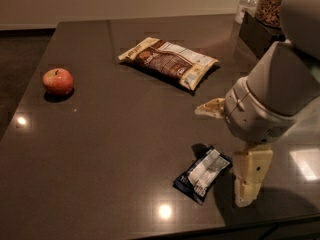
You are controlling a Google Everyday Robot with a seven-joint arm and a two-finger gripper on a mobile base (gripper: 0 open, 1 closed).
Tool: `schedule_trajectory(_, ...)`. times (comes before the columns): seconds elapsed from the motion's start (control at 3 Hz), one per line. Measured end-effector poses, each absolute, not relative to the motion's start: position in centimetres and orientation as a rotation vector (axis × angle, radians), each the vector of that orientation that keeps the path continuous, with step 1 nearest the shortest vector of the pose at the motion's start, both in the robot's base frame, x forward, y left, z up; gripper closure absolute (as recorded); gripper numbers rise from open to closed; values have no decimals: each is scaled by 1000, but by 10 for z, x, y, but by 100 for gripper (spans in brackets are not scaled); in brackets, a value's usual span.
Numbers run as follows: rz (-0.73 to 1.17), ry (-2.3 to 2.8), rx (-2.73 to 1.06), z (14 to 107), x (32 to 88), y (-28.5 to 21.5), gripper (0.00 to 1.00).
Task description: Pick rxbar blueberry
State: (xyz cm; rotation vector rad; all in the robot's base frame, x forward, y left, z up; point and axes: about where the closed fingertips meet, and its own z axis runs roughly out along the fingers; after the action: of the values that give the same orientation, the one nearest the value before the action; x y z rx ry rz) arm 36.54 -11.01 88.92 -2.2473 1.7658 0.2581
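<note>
The rxbar blueberry [202,174], a flat dark navy bar with a white label, lies on the dark table [115,149] near the front edge, right of centre. My gripper [220,156] is open and empty, hovering just right of and above the bar's upper end. One cream finger [210,108] points left above the bar. The other finger [251,176] hangs down just right of the bar. The grey wrist and arm [270,99] rise to the upper right.
A brown-and-cream snack bag [169,60] lies at the back centre. A red apple [57,81] sits at the left. A dark dispenser with granola jars [265,14] and a bottle [247,4] stand at the back right corner. The table's front edge runs just below the bar.
</note>
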Motion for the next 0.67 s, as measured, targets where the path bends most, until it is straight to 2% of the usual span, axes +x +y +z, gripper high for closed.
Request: schedule_trajectory(0.67, 328, 1721, -2298, 852, 355, -93, 0)
